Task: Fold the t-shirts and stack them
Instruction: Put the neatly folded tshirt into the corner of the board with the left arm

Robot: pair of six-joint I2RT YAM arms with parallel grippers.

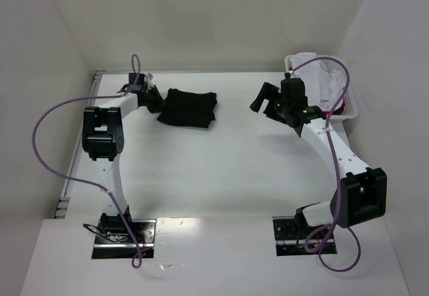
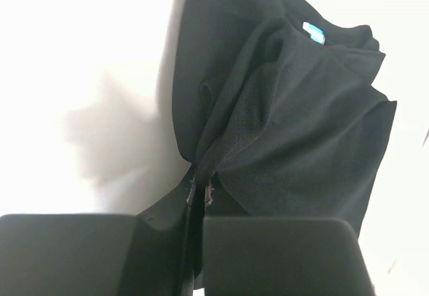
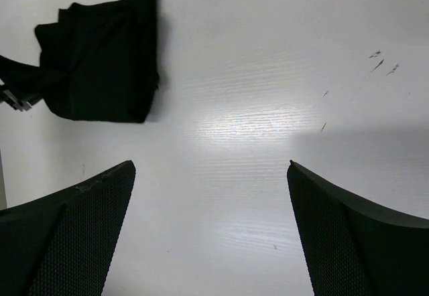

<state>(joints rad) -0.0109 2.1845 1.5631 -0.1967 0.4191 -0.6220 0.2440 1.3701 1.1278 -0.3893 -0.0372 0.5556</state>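
A folded black t-shirt (image 1: 190, 108) lies on the white table at the back left. My left gripper (image 1: 161, 110) is shut on its left edge. In the left wrist view the black t-shirt (image 2: 301, 108) bunches up from the closed fingertips (image 2: 200, 182). My right gripper (image 1: 263, 102) is open and empty above bare table, right of the shirt. In the right wrist view the black t-shirt (image 3: 100, 61) lies at the upper left, far from my open gripper (image 3: 211, 169). White and red shirts (image 1: 322, 85) lie bundled in the basket.
A white lattice basket (image 1: 351, 108) stands at the back right corner against the wall. White walls enclose the table on the left, back and right.
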